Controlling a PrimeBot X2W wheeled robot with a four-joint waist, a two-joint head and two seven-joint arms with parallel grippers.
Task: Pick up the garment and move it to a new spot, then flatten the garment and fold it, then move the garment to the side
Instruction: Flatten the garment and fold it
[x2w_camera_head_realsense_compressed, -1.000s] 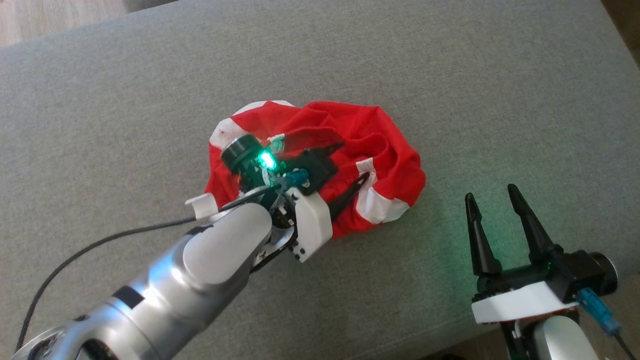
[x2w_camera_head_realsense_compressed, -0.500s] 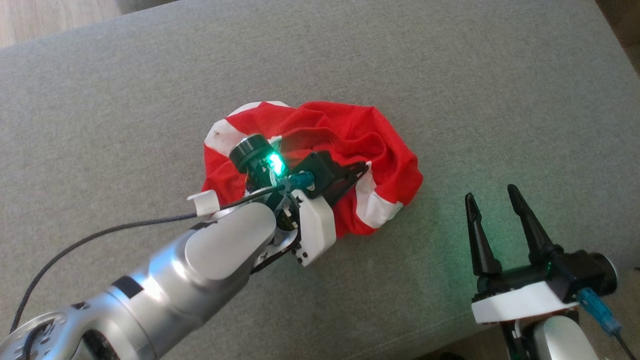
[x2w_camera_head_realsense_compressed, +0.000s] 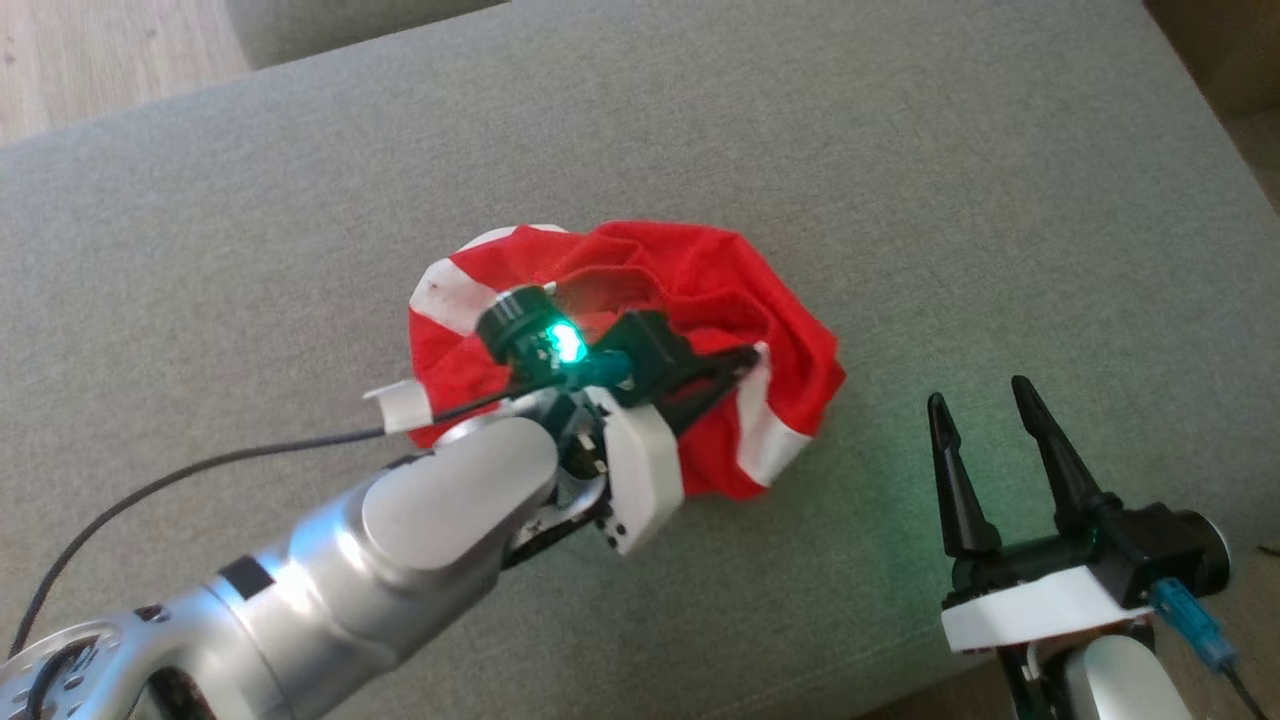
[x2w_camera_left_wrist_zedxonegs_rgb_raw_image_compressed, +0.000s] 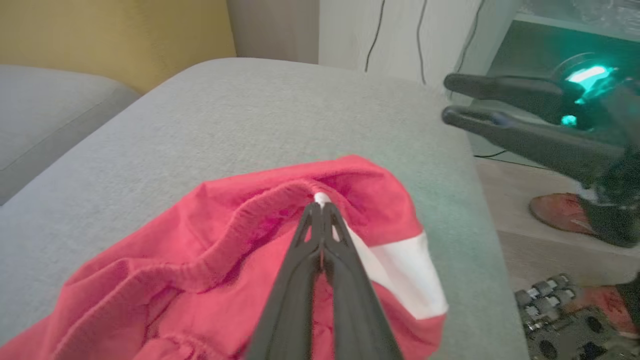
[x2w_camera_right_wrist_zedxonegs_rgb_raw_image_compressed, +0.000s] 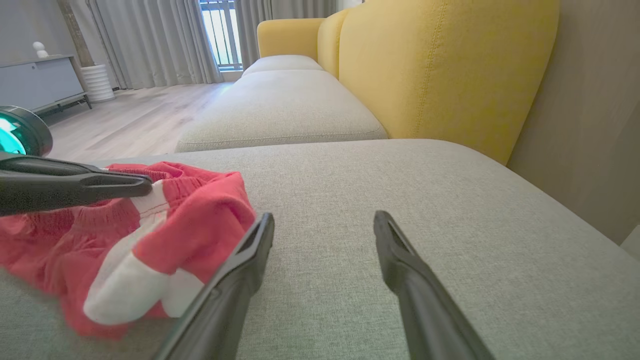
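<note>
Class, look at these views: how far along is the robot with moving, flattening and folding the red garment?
Done: the left gripper is shut on the elastic edge of the red shorts. In hand: the pickup, as the shorts lie crumpled on the grey cushion. Left: moving, flattening, folding, setting aside. The right gripper hovers open beside them.

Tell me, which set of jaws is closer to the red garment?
Left. The left jaws are shut on the red garment, pinching a fold. The right jaws stand open beside it above the grey cushion, not touching.
</note>
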